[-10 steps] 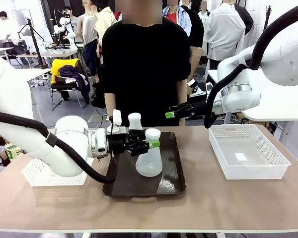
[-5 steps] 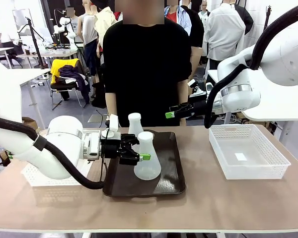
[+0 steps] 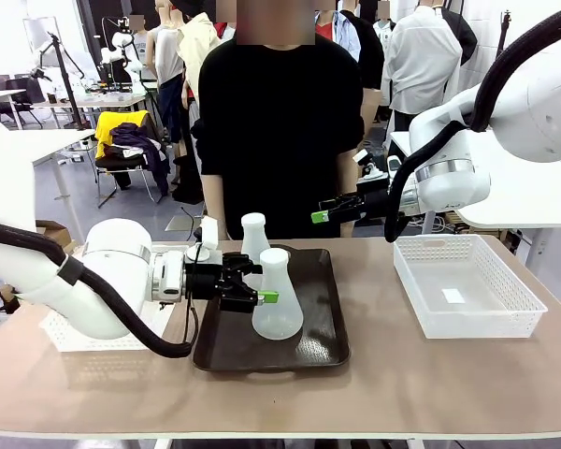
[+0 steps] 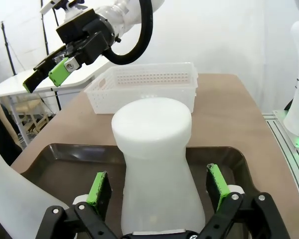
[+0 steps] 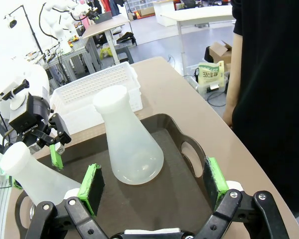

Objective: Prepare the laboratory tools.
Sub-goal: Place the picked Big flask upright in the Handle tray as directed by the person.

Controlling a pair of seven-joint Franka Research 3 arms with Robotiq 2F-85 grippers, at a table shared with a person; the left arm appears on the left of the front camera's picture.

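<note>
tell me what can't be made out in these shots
- Front view: far flask base, hidden behind the left gripper and near flask.
- Left wrist view: near flask's base, cut off by the bottom edge.
- Front view: left basket, largely hidden by the left arm.

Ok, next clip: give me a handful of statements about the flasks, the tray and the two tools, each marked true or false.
1. Both flasks stand on the dark brown tray. True: the near flask and the far flask are upright on it.
2. The left tool is clamped on the near flask. False: its pads stand apart from the flask on either side.
3. The right tool holds a flask. False: it is open and holds nothing, above the table's far edge.
4. The white mesh basket on the robot's right holds a flask. False: no flask is in it.
5. A person stands at the far side. True.
</note>
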